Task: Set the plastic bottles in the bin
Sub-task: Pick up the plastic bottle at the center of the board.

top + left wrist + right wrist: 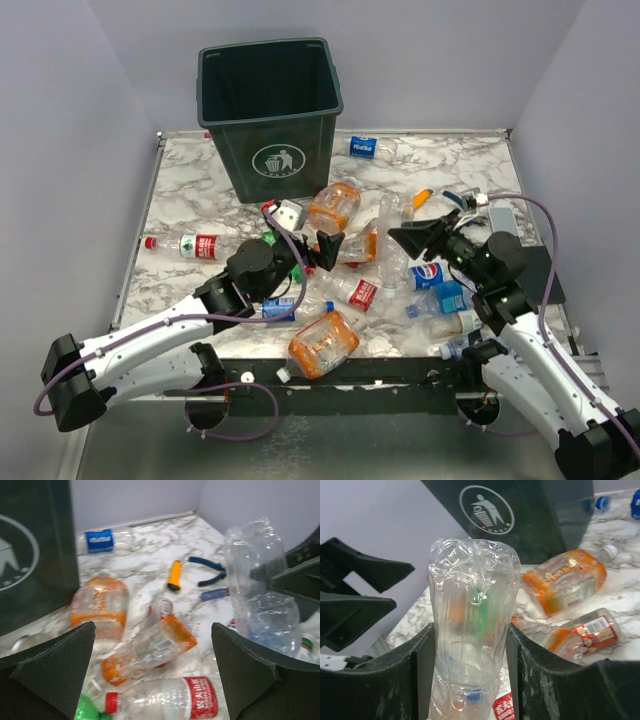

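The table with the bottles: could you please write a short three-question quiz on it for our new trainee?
1. True or false: the right gripper grips a clear bottle.
2. Which tool lies on the table? A hammer, B pliers, C scissors.
3. Fill in: the left gripper is ___ (open or shut).
Key: 1 true; 2 B; 3 open.
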